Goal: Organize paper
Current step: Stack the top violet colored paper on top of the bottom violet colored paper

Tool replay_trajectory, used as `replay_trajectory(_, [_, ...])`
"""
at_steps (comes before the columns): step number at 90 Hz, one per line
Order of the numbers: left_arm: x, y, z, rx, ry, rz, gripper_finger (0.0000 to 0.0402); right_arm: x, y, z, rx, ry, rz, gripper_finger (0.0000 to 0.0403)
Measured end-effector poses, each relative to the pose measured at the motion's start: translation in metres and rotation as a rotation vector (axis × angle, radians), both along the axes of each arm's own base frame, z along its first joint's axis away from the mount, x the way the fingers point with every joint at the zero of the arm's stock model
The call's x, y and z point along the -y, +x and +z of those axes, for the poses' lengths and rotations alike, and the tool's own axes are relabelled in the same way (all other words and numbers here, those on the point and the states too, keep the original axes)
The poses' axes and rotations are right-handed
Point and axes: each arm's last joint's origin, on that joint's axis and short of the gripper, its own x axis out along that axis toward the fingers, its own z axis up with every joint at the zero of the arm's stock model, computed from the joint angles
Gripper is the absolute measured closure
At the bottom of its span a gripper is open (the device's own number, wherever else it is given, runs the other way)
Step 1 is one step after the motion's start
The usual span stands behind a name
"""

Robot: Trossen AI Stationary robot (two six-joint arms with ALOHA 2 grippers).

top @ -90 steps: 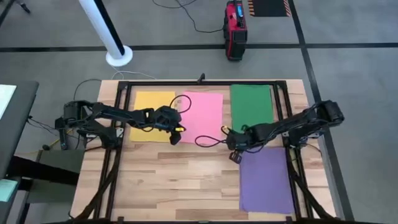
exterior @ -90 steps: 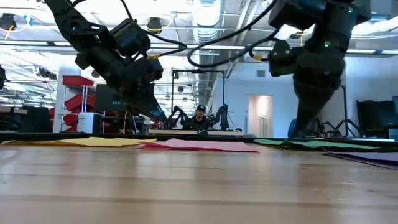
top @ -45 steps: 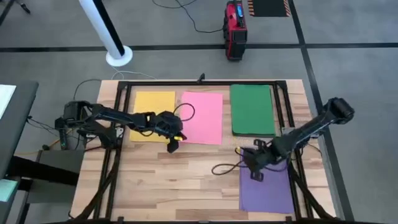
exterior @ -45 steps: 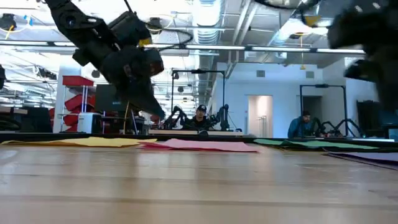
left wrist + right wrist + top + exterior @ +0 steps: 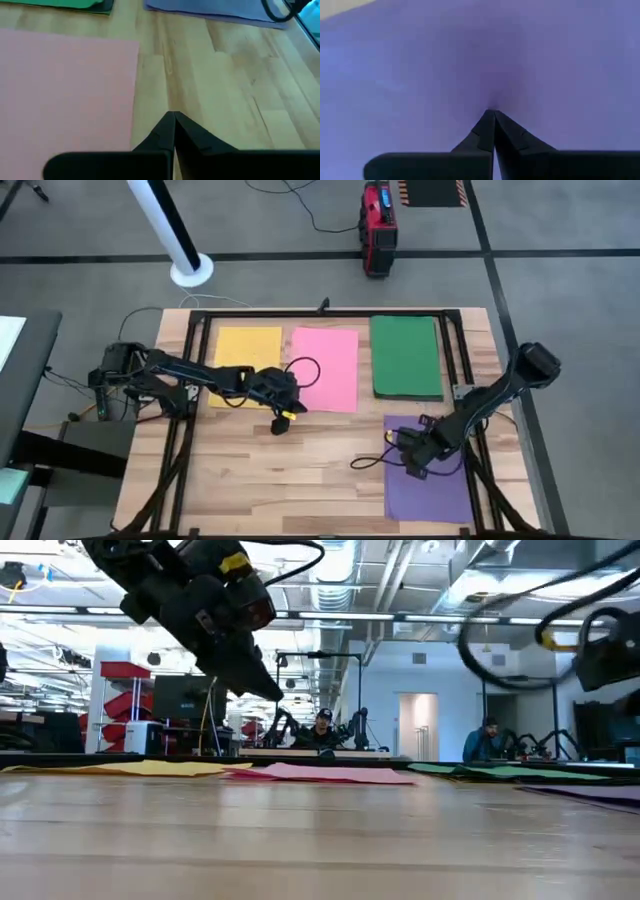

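Purple paper (image 5: pixel 430 482) lies directly beneath the closed right hand (image 5: pixel 412 467).

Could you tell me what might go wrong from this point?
The right gripper, fingers shut, is low over the purple sheet; pressing and dragging could crease it or slide it off the near table edge. The left gripper hangs shut beside the pink sheet, whose near corner it could snag. A loose cable near the purple sheet might catch.
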Motion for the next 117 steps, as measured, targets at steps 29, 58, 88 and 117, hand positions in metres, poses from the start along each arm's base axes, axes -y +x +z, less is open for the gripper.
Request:
replay_trajectory(29, [0.01,0.001,0.002,0.019,0.0,-0.023,0.0401,0.002,0.01,0.006,0.081,-0.065,0.007,0.0403])
replay_trajectory(58, [0.022,0.003,0.004,0.044,-0.042,0.001,0.0401,-0.018,0.038,0.057,0.225,-0.02,0.003,0.0403])
replay_trajectory(88, [0.048,-0.001,0.002,0.102,-0.068,-0.022,0.0401,-0.059,0.089,0.04,0.33,0.037,0.137,0.0403])
replay_trajectory(117, [0.049,-0.015,-0.017,0.143,-0.167,0.036,0.0401,-0.075,0.101,0.011,0.156,0.054,0.22,0.0403])
